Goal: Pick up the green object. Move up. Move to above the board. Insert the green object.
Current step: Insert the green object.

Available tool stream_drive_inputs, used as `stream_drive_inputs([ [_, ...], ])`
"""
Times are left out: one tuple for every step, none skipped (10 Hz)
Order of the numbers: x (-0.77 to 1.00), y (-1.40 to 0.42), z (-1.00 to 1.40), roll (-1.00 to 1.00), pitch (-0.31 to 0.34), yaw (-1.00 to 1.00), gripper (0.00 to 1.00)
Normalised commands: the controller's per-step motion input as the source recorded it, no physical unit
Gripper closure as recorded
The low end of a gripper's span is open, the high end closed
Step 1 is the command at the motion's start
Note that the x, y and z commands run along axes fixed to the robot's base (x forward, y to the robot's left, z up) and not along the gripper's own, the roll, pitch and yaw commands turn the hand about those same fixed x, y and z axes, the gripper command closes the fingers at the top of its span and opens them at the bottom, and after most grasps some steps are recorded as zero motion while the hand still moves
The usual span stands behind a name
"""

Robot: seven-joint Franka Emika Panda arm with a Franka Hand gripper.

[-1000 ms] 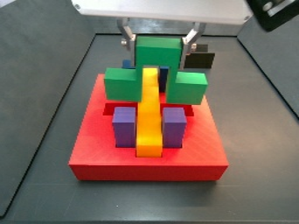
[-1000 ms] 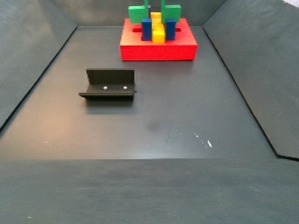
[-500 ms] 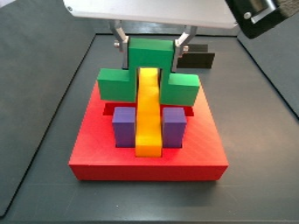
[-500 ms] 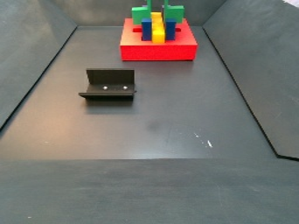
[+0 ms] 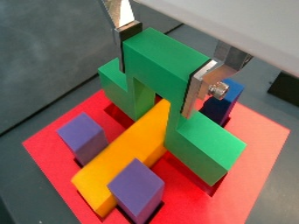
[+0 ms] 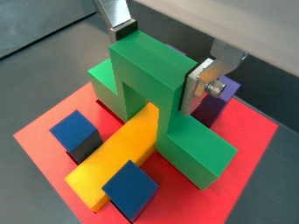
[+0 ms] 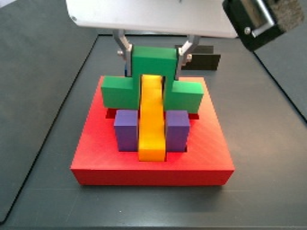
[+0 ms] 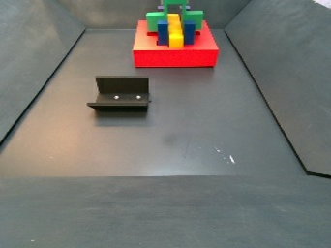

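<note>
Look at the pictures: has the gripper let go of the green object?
No: in a wrist view the gripper has its fingers clamped on the green object's raised middle cube.

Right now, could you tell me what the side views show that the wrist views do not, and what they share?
Only a side view shows the whole fixture, standing on the floor apart from the board.

A side view and the wrist views show a finger of the gripper pressed flat on the green object.

Both show the green object straddling the yellow bar over the board.
</note>
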Motion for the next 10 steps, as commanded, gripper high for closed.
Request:
stream_drive_inputs([
  [0.16,-0.02,-0.15,0.00,-0.056,0.05,1.00],
  [0.07,-0.02,-0.14,0.00,-0.049,0.02,1.00],
  [0.00,-0.01,-0.11,0.00,-0.026,0.01,1.00],
  [0.00,-0.01,-0.11,0.00,-0.031,0.01,1.00],
  [0.00,0.00,-0.14,0.00,-0.051,0.02,1.00],
  [-0.03,0.00,-0.14,0.00,-0.050,0.03,1.00],
  [0.00,0.00,-0.17,0.00,-0.036,0.04,1.00],
  [0.07,0.00,-0.29,0.04,-0.043,0.07,1.00],
  [0.11,0.00,-0.43,0.02,-0.067,0.10,1.00],
  [0.03,0.00,-0.43,0.03,-0.097,0.12,1.00],
])
